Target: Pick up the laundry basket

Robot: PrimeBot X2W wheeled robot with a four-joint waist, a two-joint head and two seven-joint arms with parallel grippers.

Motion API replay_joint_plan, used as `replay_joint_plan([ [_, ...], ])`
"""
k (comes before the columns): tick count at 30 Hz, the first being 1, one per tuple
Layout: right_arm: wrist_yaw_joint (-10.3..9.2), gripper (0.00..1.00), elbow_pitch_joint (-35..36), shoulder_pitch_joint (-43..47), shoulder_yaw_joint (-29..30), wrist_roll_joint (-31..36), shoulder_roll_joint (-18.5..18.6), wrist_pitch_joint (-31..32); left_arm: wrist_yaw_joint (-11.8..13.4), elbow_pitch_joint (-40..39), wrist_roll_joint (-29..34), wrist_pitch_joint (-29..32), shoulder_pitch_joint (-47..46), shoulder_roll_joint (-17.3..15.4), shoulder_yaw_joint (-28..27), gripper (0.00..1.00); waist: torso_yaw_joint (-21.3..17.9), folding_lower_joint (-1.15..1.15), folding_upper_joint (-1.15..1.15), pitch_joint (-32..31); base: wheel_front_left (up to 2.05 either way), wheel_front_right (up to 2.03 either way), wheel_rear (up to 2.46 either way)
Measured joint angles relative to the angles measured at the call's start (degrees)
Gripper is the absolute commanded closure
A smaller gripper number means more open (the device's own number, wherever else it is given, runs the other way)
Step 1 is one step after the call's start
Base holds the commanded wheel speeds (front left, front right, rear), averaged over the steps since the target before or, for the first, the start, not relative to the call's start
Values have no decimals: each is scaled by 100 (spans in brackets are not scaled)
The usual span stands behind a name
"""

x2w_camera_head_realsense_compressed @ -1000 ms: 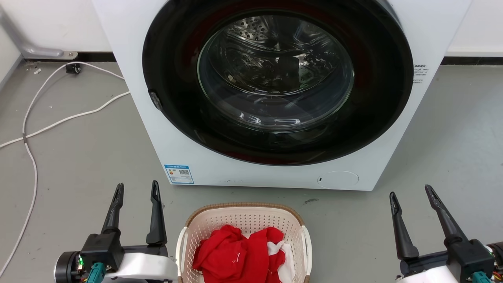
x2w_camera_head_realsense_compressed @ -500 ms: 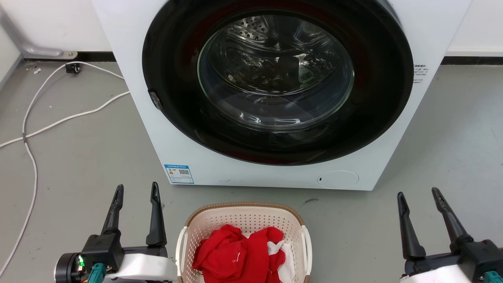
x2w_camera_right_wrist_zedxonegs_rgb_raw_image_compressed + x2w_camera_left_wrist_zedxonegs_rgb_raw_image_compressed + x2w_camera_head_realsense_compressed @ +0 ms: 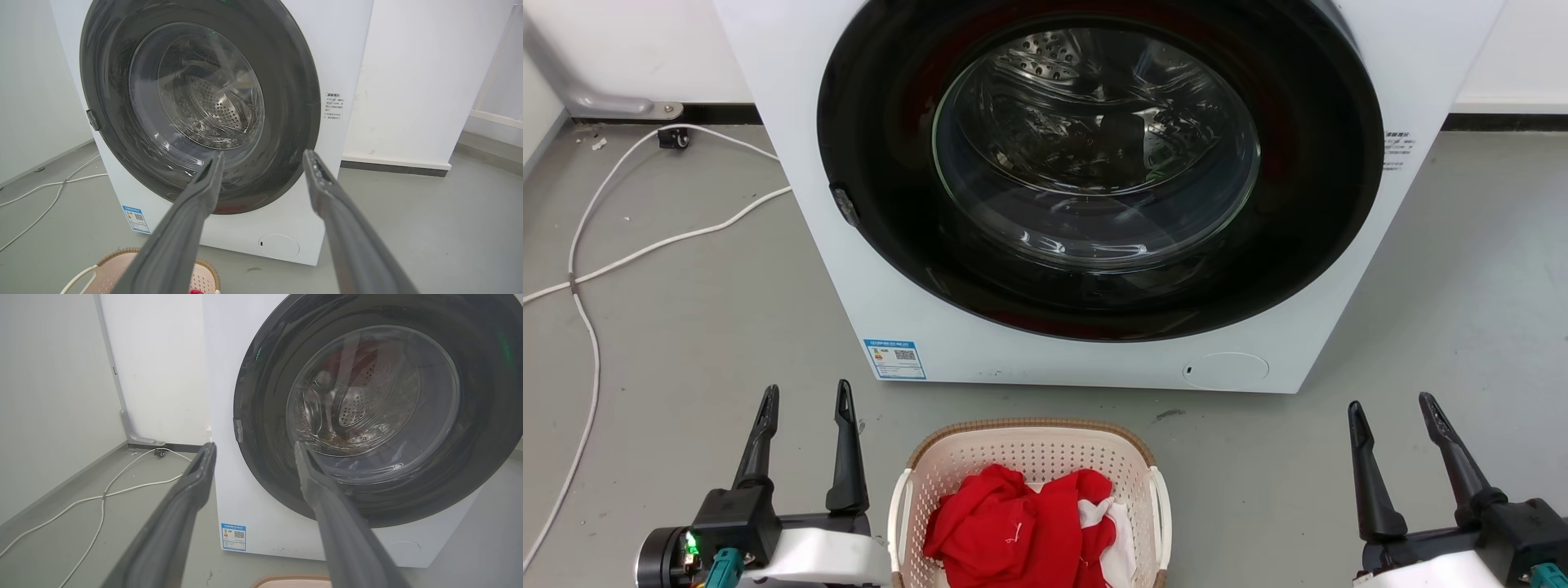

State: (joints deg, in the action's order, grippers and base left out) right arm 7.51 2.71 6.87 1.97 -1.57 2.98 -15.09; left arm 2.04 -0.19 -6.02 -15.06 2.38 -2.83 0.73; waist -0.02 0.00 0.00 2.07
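Near the washer (image 3: 792, 163), on the floor (image 3: 686, 327), spotted basket (image 3: 1029, 426) of red clothes (image 3: 1005, 531). Looked light, stiff plastic; would grab the white side handles (image 3: 897, 510). Saw left gripper (image 3: 806, 389) and right gripper (image 3: 1389, 402) spread apart, empty.

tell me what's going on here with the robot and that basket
A two-armed robot is set to pick up the basket, which sits on the floor in front of a washer whose door is shut. The basket holds red clothes. The left gripper is just left of the basket and the right gripper is farther off to its right, both with jaws open and empty. Neither touches the basket yet.
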Motion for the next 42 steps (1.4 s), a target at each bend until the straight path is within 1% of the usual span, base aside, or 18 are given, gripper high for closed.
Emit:
replay_joint_plan([
  [20, 0, 0, -23, -5, -44, 11, 0, 1, 2, 31, 20, -1, 13, 0, -43, 0, 24, 0, 0, 4, 0, 0, 0],
  [25, 0, 0, -148, -143, -110, 65, 0, 0, -38, 209, -26, -1, -104, 0, -110, 0, 20, 0, 0, 113, 0, 0, 0],
  [28, 0, 0, -339, -341, -230, 122, -1, 0, -104, 431, -23, -1, -276, 0, -154, 0, 12, 0, 0, 235, 0, 0, 0],
  [31, 0, 0, -601, -621, -344, 179, 0, 0, -223, 721, 13, -1, -530, 0, -229, 0, 8, 0, 0, 404, 0, 0, 0],
  [36, 0, 0, -1235, -1182, -512, 200, -1, 1, -459, 1386, 83, 0, -1054, -7, -379, 0, 0, 0, 0, 768, 0, 0, 0],
  [41, 0, 0, -1871, -1730, -655, 199, -1, 0, -594, 2029, 179, -1, -1616, -85, -502, 0, -21, 0, 0, 1193, 0, 0, 0],
  [42, 0, 0, -1871, -1730, -655, 199, -1, 0, -594, 2029, 179, -1, -1616, -85, -502, 0, -21, 0, 0, 1193, 0, 0, 0],
])
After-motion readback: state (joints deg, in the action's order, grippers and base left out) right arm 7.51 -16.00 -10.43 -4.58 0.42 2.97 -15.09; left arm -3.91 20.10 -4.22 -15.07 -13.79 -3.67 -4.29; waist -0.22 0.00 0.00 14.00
